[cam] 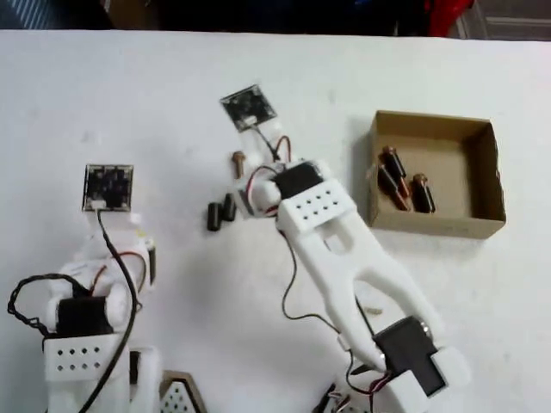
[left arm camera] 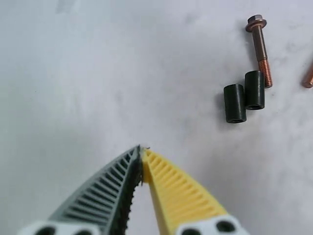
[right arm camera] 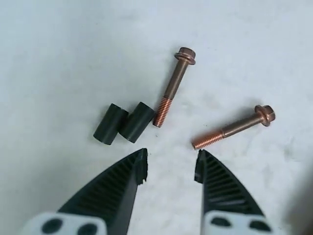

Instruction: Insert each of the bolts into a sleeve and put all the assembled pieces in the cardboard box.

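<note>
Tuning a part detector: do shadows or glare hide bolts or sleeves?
Right wrist view: even light, faint shadows beside two copper-coloured bolts and two black cylindrical sleeves. Left wrist view: likewise, no glare. High view: no glare on the brown cardboard box.

A white, evenly lit table (cam: 172, 95) spreads out below, its far edge running straight across at 12 o'clock against a dark strip of room, where a red object (cam: 448, 15) shows at 1 o'clock and pale blue slats (cam: 30, 13) at 11 o'clock.
</note>
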Controlling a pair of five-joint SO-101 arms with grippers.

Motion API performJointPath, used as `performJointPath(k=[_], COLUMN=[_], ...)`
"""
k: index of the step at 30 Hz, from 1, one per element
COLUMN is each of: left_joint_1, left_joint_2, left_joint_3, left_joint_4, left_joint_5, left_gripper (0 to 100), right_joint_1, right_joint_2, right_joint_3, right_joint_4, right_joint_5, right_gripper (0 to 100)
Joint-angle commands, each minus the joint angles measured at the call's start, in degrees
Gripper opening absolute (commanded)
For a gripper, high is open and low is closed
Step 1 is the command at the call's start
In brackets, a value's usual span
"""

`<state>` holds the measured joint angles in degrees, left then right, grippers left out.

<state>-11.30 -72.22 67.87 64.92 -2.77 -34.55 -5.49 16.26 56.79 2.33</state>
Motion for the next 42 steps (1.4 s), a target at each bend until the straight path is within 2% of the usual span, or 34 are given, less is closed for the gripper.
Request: performJointPath(k=[1,6,11,19,27,32,38,42], left_joint_1=[-1.3,-2.4,-2.9,-13.1,-21.3,-21.8,-21.8,-21.8], left_joint_2=[-0.6,-0.6,-0.6,-0.6,-0.7,-0.7,-0.7,-0.7], left_joint_3=[0.9,4.2,5.9,5.9,5.8,6.1,6.2,6.2], left_joint_4=[1.5,-1.8,-2.8,-3.2,-3.4,-4.7,-4.7,-4.6], left_joint_5=[-0.8,-6.2,-6.2,-6.6,-6.8,-6.8,-6.8,-6.8], left_gripper=[2,2,2,2,2,2,2,2], right_joint_1=[-2.2,-4.8,-5.1,-5.2,-5.2,-5.4,-6.4,-6.3], right_joint_2=[0.0,6.3,14.1,25.0,36.4,40.9,44.6,45.1], right_joint_3=[-6.1,-11.1,-18.5,-28.7,-37.5,-41.8,-46.4,-48.0], right_joint_4=[-0.8,0.7,2.9,3.6,3.9,7.7,13.5,16.9], right_joint_5=[-0.4,-1.2,-6.2,-9.8,-9.8,-15.0,-16.5,-20.7], right_gripper=[14.9,14.9,14.9,14.9,14.9,14.9,14.9,14.9])
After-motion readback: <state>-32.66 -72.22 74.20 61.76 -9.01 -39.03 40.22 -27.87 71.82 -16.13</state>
